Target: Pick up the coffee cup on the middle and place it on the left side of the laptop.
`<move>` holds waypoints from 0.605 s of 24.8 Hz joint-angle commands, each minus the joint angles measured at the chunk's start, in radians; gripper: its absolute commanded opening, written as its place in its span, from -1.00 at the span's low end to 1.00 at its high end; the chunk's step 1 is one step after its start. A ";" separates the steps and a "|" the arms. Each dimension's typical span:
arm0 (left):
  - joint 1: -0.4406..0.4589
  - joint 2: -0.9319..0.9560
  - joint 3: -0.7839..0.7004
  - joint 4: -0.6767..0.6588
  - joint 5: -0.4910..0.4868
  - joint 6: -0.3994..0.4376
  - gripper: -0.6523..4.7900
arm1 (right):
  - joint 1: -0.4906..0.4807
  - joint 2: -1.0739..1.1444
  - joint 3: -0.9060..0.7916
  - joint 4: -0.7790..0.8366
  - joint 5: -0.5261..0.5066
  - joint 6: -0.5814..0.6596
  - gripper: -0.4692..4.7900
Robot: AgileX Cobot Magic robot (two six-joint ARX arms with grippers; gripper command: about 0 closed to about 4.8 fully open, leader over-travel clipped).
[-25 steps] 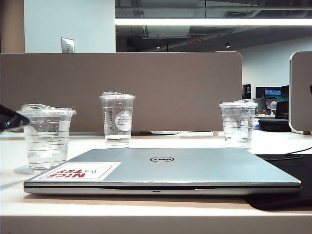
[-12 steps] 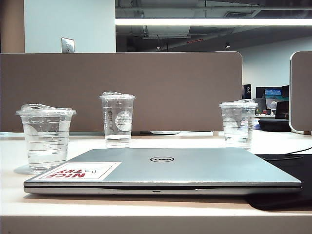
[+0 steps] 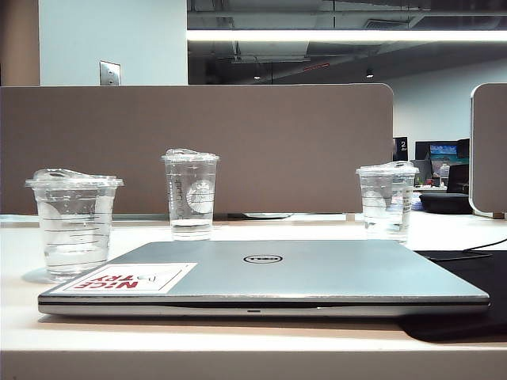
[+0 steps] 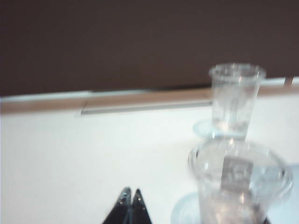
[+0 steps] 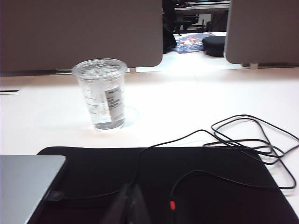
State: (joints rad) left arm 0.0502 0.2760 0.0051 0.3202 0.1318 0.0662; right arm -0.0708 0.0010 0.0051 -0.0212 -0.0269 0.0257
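Left gripper sat low over the bare white table, jaws nearly together, nothing visible between them; neither it nor the right gripper showed in the exterior view. The coffee cup stood upright, lid on, on the left side of the Dell laptop, next to the corner with the red-lettered sticker. Couldn't tell if the cup base touched the laptop edge. The tall logo cup was behind, well apart. The lined cup was far right, near the black mat and the loose cable. Right gripper hung over the mat, jaws looking closed and empty.

Judgement: placement looked done and only the retreat was left. In the left wrist view the coffee cup was just beside the fingers, so the arm should pull out away from it, not sweep past. The light, lidded cup would tip easily. Right arm had no reason to move.
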 commanded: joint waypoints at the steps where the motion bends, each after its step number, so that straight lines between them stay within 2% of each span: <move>1: 0.001 -0.022 0.007 -0.098 -0.078 0.012 -0.78 | 0.016 -0.002 -0.004 0.017 0.003 0.000 -0.84; 15: 0.001 -0.022 0.077 -0.117 -0.093 0.013 -0.78 | 0.028 -0.002 -0.004 0.017 0.002 0.000 -0.84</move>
State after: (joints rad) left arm 0.0502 0.2531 0.0788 0.2077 0.0410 0.0753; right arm -0.0444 0.0010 0.0051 -0.0212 -0.0269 0.0257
